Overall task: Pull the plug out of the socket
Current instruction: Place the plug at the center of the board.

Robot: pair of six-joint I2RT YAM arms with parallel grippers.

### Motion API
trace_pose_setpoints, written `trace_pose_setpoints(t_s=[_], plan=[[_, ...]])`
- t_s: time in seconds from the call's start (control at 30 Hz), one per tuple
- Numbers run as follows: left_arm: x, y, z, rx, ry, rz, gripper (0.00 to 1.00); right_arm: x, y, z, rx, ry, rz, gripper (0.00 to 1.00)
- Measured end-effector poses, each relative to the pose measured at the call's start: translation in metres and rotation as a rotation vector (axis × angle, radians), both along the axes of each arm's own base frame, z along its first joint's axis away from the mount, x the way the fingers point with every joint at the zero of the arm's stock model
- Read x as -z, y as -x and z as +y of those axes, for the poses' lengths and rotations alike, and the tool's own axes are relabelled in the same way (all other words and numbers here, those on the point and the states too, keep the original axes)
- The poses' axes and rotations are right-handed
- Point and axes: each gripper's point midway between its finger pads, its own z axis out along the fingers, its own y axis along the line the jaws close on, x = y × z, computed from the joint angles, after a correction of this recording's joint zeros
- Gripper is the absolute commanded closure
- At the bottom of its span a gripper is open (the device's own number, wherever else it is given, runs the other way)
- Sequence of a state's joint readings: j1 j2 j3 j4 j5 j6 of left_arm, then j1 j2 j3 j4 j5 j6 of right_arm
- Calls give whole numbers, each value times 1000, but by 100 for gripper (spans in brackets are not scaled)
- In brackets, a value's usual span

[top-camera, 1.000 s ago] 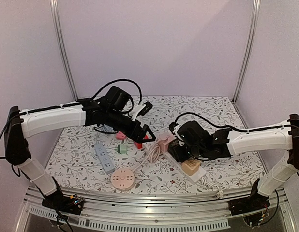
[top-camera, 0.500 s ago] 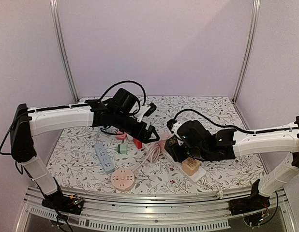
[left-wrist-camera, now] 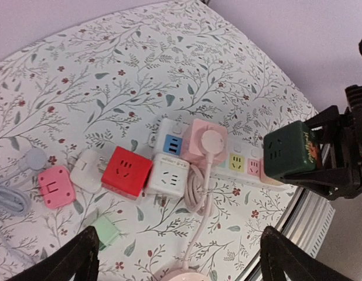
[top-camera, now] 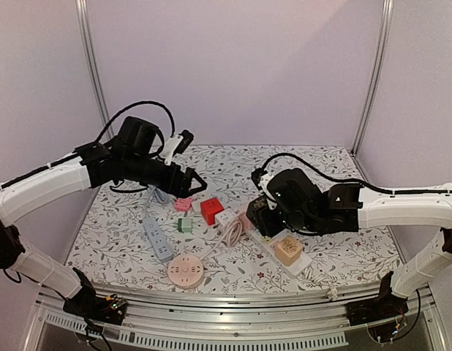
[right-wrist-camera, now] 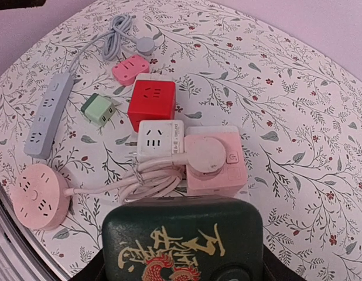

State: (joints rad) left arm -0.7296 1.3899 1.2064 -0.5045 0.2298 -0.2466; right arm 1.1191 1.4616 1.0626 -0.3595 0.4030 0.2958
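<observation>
Status check, task nearly complete.

Locate the green plug (right-wrist-camera: 181, 240) at the bottom centre of the right wrist view, pinched on both sides between the right fingers (left-wrist-camera: 324, 119). In the left wrist view, find it at the right edge of the frame, just above the near end of the white power strip (top-camera: 305, 261).

Treat the plug as pulled free: seen raised over the strip rather than seated flush in it. Confirm a clear gap, as the strip's bare sockets appear below the lifted plug.

Note the left fingers (left-wrist-camera: 75, 257) spread wide at the lower corners of the left wrist view, holding nothing, set well apart from the strip at the left of the top view.

Disregard the pink cube (right-wrist-camera: 216, 164) with its round corded plug, the white cube (right-wrist-camera: 160, 137) and the red cube (right-wrist-camera: 152, 104), all grouped at the centre of the table (top-camera: 336, 164).

Remaining, as judged: set the plug down clear of the strip.
</observation>
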Motion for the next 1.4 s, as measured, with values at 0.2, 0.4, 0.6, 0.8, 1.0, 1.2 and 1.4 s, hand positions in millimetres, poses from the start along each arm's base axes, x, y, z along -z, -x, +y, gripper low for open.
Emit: trace_pose_setpoints(t_s=[0.2, 0.4, 0.6, 0.8, 1.0, 1.2, 1.4], plan=[[-11, -17, 108, -261, 8, -22, 0, -41, -1, 35, -50, -82, -25, 89], [-3, 1, 176, -455, -11, -28, 1, -20, 0, 88, -129, -50, 11, 89], [-2, 14, 204, -563, -35, -78, 0, 19, -2, 128, -191, 1, 72, 88], [0, 17, 217, -629, -54, -90, 0, 39, -8, 157, -220, 17, 97, 87], [-4, 18, 222, -657, -49, -106, 1, 71, -13, 174, -230, 63, 129, 87], [-1, 17, 222, -659, -55, -93, 0, 102, -12, 178, -232, 111, 167, 79], [2, 16, 221, -658, -57, -83, 0, 119, -12, 179, -226, 135, 190, 66]])
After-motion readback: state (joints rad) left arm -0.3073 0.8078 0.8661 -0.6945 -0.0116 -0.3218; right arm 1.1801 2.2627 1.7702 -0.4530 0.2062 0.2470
